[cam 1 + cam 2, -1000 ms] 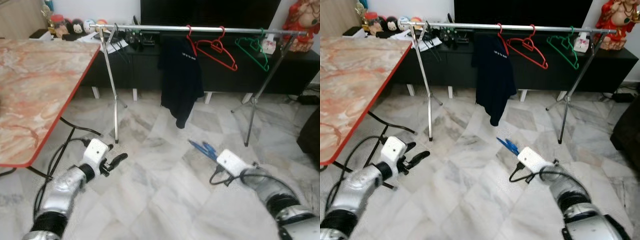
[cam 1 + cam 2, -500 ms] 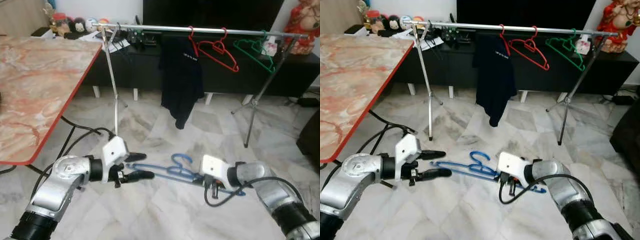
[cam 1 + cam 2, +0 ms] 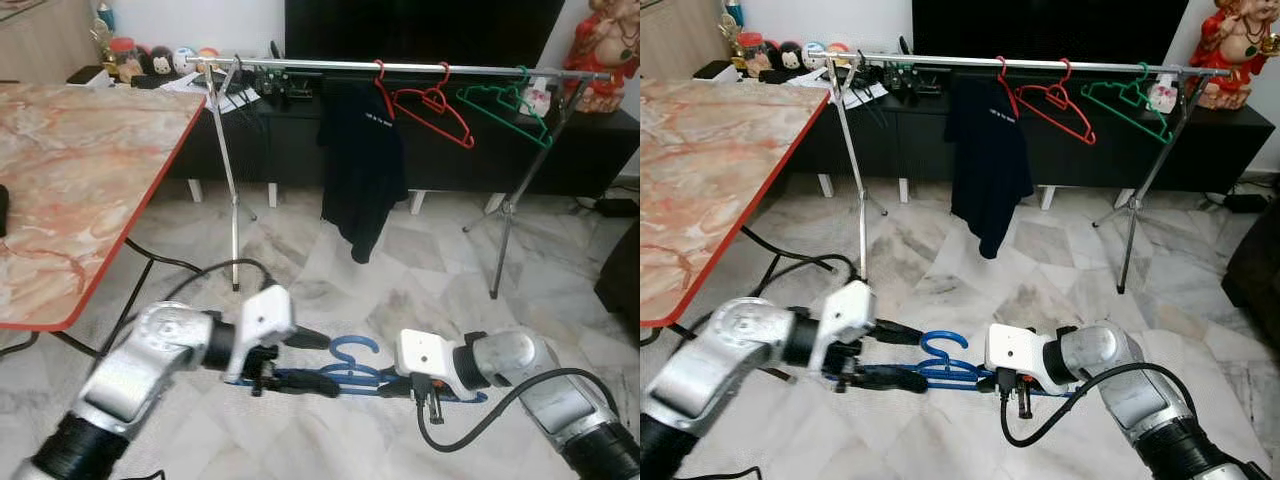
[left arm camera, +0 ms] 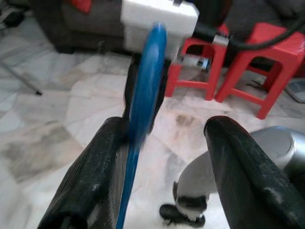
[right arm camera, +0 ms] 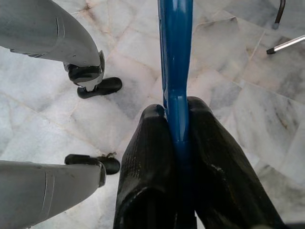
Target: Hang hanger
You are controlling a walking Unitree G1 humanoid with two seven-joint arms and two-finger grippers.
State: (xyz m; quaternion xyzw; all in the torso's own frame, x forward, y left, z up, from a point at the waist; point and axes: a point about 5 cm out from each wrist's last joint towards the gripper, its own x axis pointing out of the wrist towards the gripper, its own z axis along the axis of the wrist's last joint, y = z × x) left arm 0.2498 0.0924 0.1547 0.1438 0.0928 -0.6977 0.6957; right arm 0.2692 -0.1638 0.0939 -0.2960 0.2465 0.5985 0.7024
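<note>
A blue hanger (image 3: 345,375) hangs level well above the marble floor in front of me. My right gripper (image 5: 172,110) is shut on one arm of the blue hanger (image 5: 175,47). At the other end my left gripper (image 3: 320,363) is open, one finger on each side of the bar. In the left wrist view the blue hanger (image 4: 143,109) lies close to one finger with a gap to the other. Ahead stands the silver clothes rail (image 3: 400,67). It carries a black shirt (image 3: 362,160), a red hanger (image 3: 432,105) and a green hanger (image 3: 505,105).
A marble-topped table with a red edge (image 3: 80,180) stands at my left. The rail's legs (image 3: 232,220) reach the floor ahead. A black cabinet (image 3: 580,150) runs behind the rail. The table's black legs stand on the floor.
My right gripper has swung in toward the middle with the blue hanger. My left gripper has moved right, and its fingers now straddle the hanger's end.
</note>
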